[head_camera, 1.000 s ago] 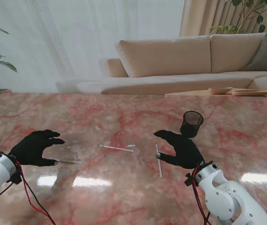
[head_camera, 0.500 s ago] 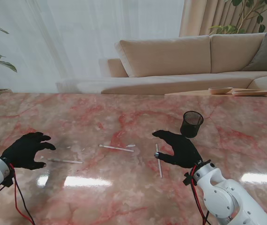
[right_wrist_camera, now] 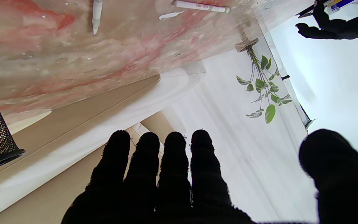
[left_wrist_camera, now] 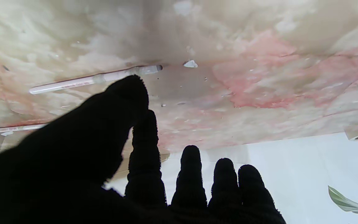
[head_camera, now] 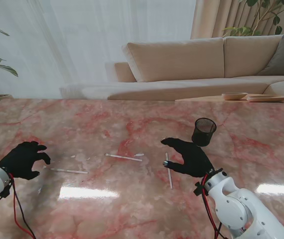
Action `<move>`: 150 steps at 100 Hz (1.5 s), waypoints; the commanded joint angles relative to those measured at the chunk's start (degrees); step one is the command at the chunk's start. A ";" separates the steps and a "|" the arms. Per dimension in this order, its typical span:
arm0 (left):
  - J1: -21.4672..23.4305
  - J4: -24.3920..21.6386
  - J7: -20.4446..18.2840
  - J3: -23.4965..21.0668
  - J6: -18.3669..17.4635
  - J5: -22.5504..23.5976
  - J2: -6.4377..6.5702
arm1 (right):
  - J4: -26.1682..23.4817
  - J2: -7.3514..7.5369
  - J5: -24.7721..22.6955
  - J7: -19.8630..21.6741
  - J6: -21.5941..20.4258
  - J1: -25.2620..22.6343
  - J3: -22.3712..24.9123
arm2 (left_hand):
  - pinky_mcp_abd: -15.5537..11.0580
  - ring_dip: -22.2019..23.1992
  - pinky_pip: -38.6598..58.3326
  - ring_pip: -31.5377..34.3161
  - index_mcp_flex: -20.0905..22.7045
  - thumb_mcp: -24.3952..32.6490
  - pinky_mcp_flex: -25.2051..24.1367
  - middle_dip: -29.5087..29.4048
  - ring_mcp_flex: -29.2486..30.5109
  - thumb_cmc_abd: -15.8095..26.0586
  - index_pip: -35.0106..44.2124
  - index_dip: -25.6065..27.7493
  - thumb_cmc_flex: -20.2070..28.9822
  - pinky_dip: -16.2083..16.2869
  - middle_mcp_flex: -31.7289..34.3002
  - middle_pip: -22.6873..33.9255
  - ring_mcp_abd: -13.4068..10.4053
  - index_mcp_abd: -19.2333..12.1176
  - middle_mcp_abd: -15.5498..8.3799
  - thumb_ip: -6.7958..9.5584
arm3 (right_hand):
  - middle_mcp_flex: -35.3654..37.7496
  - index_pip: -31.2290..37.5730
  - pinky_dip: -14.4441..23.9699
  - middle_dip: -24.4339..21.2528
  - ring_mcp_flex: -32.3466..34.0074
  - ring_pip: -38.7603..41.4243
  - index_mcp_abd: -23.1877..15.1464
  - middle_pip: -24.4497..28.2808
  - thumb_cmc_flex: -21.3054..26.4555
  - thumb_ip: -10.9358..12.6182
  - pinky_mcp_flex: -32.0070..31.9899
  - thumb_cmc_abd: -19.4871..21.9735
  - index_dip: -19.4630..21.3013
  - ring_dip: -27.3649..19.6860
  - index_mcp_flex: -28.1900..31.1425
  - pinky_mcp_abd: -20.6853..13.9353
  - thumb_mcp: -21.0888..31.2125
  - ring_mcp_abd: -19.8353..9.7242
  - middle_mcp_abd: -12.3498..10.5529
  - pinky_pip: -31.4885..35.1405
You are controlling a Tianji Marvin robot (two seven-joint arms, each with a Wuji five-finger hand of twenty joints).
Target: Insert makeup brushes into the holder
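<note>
The right hand, black-gloved with fingers apart and holding nothing, hovers over the red-veined marble table. A slim white makeup brush lies flat just beside its thumb, on the side toward the other arm, its long axis running from nearer the robot to farther away. The black wire-mesh cylindrical holder stands upright just beyond the back of the right hand; no brush shows in it. The left hand, also spread and empty, sits beside a second white brush lying crosswise. A third white brush lies between the hands. The right hand seems nearest the holder.
</note>
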 commanded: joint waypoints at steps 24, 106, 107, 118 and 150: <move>-1.27 2.79 -2.46 1.64 1.42 -1.09 0.41 | 0.27 -0.09 0.17 0.60 0.56 -0.21 -0.15 | -0.56 0.97 -4.49 -1.92 -0.65 0.61 -1.16 0.53 -3.05 -1.30 2.15 2.37 1.02 1.99 -2.84 -2.15 -1.02 -3.76 -1.39 -1.00 | 0.11 0.47 -0.07 0.36 -0.87 -0.28 -1.14 0.32 0.25 -2.22 -0.57 -0.48 0.83 -0.48 0.29 -2.10 -0.88 -0.76 -0.45 -1.50; -6.45 9.45 1.76 9.52 6.16 -3.67 0.09 | 0.32 -0.26 0.28 -0.37 0.31 -1.17 0.64 | 0.84 2.72 -3.77 -1.03 1.37 0.08 -1.48 1.96 -2.69 -2.47 9.11 6.89 -1.09 6.00 -2.56 -1.30 -0.49 -3.02 -1.47 -1.59 | 0.76 0.53 0.05 0.78 -0.71 -0.25 -1.25 0.56 0.73 -2.22 -0.48 -0.37 0.90 -0.32 0.46 -2.11 -1.16 -0.84 -0.62 -1.46; -6.49 9.51 1.79 9.57 6.17 -3.62 0.10 | 0.32 -0.27 0.28 -0.40 0.30 -1.19 0.67 | 0.87 2.74 -3.73 -0.96 1.39 0.21 -1.51 1.97 -2.71 -2.58 9.48 7.43 -1.16 6.15 -2.53 -1.19 -0.51 -3.15 -1.55 -1.63 | 0.73 0.53 0.05 0.78 -0.70 -0.25 -1.25 0.54 0.75 -2.21 -0.49 -0.36 0.90 -0.31 0.46 -2.11 -1.15 -0.83 -0.61 -1.46; -6.71 10.23 2.56 9.98 6.24 -3.48 0.09 | 0.30 -0.31 0.27 -0.64 0.32 -1.38 0.86 | 0.92 2.88 -3.47 -0.46 2.75 0.35 -1.55 2.04 -2.48 -2.85 11.44 9.68 -1.26 6.80 -2.34 -0.62 -0.56 -3.09 -1.53 -1.73 | 0.90 0.53 0.07 0.87 -0.60 -0.20 -1.24 0.58 0.82 -2.21 -0.44 -0.39 0.90 -0.29 0.49 -2.10 -1.19 -0.81 -0.63 -1.43; -6.48 12.53 5.82 11.28 6.65 -5.84 -0.36 | -0.07 -0.31 0.32 -0.53 0.73 -1.78 1.02 | 2.07 2.65 -2.46 0.25 6.30 -0.18 -2.03 2.22 -2.45 -3.62 12.53 10.58 2.41 9.21 -2.06 1.68 0.06 -4.21 -1.20 -5.22 | 1.31 0.64 0.10 1.16 -0.54 -0.14 -1.27 0.77 1.10 -2.20 -0.45 -0.01 0.94 -0.19 0.69 -2.10 -1.37 -0.85 -0.69 -1.42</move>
